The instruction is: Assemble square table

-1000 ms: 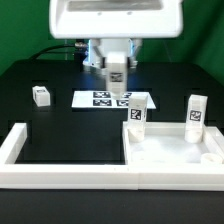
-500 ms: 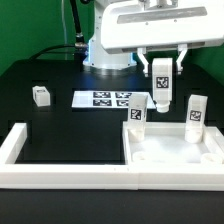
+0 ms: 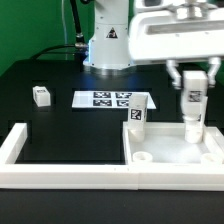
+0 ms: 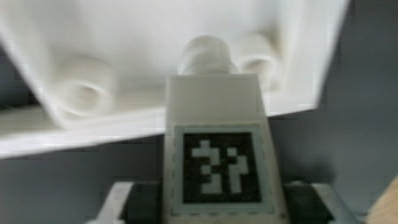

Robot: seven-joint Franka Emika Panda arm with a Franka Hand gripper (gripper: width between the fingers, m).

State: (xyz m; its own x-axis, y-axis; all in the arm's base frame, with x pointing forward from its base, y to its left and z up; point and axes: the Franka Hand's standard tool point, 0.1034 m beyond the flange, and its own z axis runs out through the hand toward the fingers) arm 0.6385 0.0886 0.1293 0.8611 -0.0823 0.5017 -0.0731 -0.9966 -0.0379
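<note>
My gripper is shut on a white tagged leg block and holds it upright over the right part of the white square top. In the wrist view the leg fills the middle between my fingers, its tag facing the camera. Beyond it lie the top's rim and a round socket. Another leg stands at the top's far-left corner. A white upright piece directly below the held leg merges with it; I cannot tell them apart. A small leg block lies at the exterior view's left.
The marker board lies flat behind the top. A long white bar frame runs along the front and up the exterior view's left. The robot base stands at the back.
My gripper has carried the leg block to the exterior view's right, from above the marker board to above the right part of the square top. The other parts have not moved.
</note>
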